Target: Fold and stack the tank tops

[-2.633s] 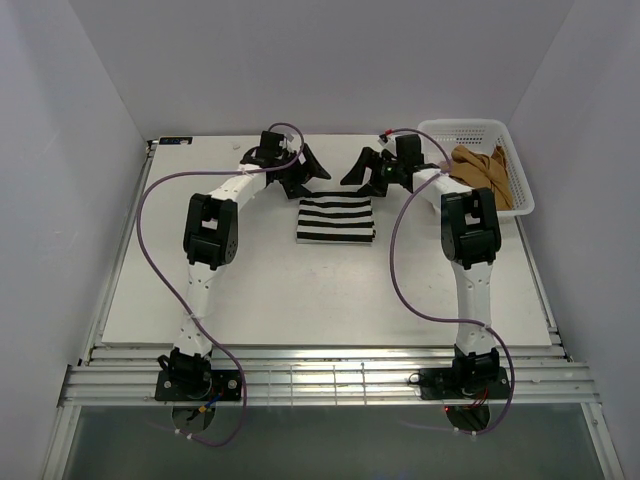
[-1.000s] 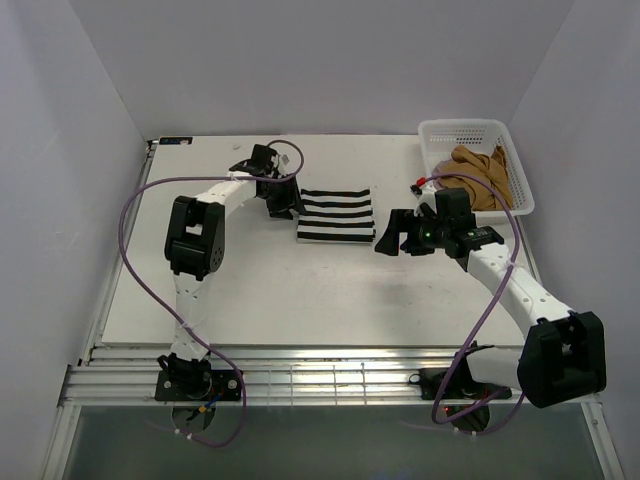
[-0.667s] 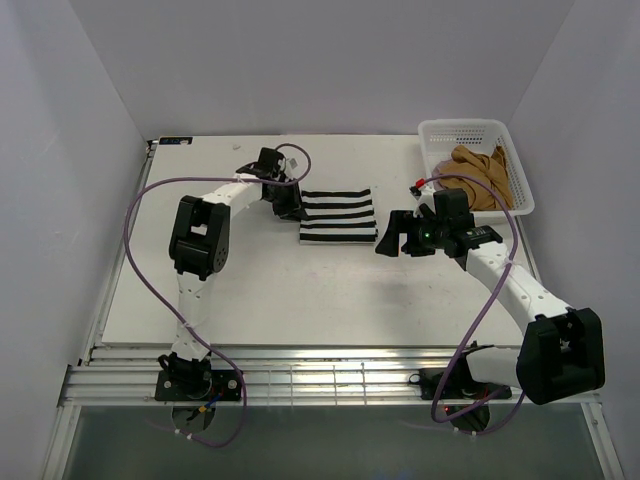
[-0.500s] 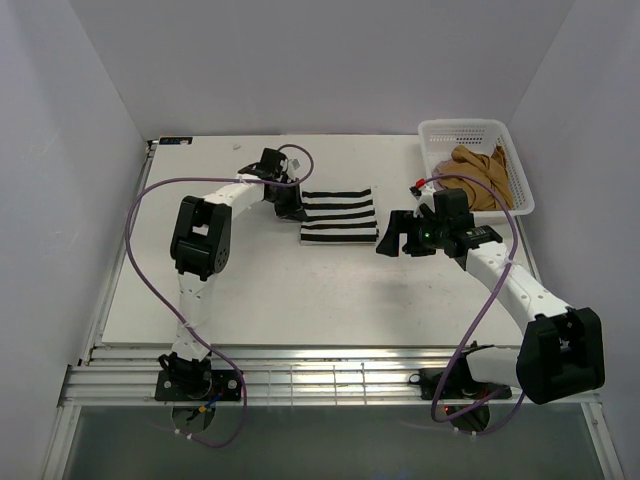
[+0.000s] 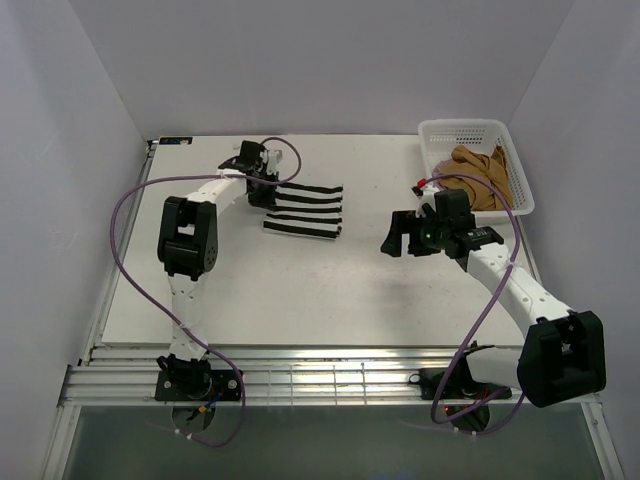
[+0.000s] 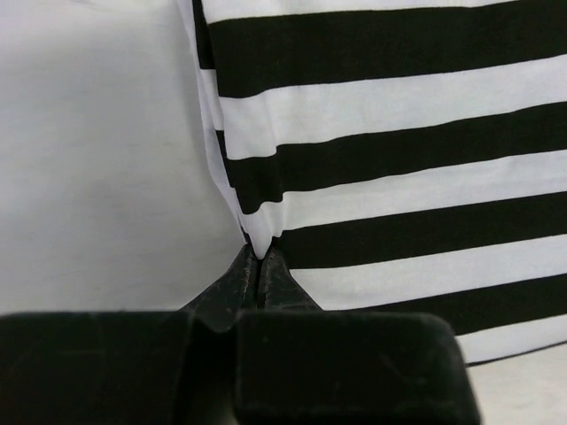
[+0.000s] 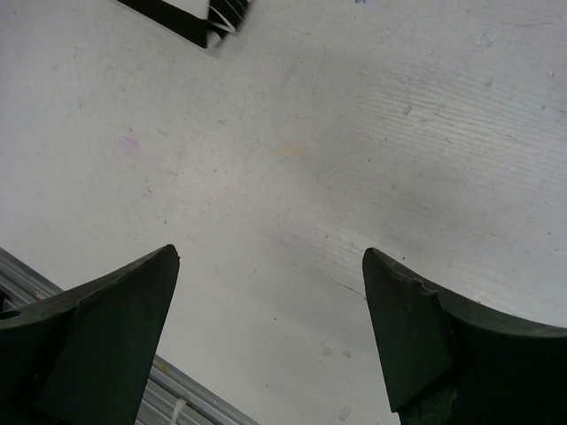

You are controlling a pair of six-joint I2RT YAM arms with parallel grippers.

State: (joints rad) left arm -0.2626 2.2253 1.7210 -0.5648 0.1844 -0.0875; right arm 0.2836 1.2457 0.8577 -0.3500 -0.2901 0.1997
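Observation:
The folded black-and-white striped tank top (image 5: 303, 210) lies on the table left of centre. My left gripper (image 5: 263, 190) is at its left edge. In the left wrist view the left gripper (image 6: 258, 257) is shut, pinching a small fold of the striped top (image 6: 399, 177) at that edge. My right gripper (image 5: 393, 236) hovers open to the right of the top, apart from it. The right wrist view has that gripper (image 7: 270, 252) wide open over bare table, with a corner of the striped top (image 7: 190, 18) at the upper edge. A tan-brown tank top (image 5: 482, 172) lies crumpled in the basket.
A white mesh basket (image 5: 460, 126) stands at the back right corner of the table (image 5: 330, 290). The metal rails of the table's near edge (image 7: 168, 390) show below the right gripper. White walls close in on three sides.
My left gripper has shut on the striped top's left edge and dragged the top to the left. The right arm has moved a lot.

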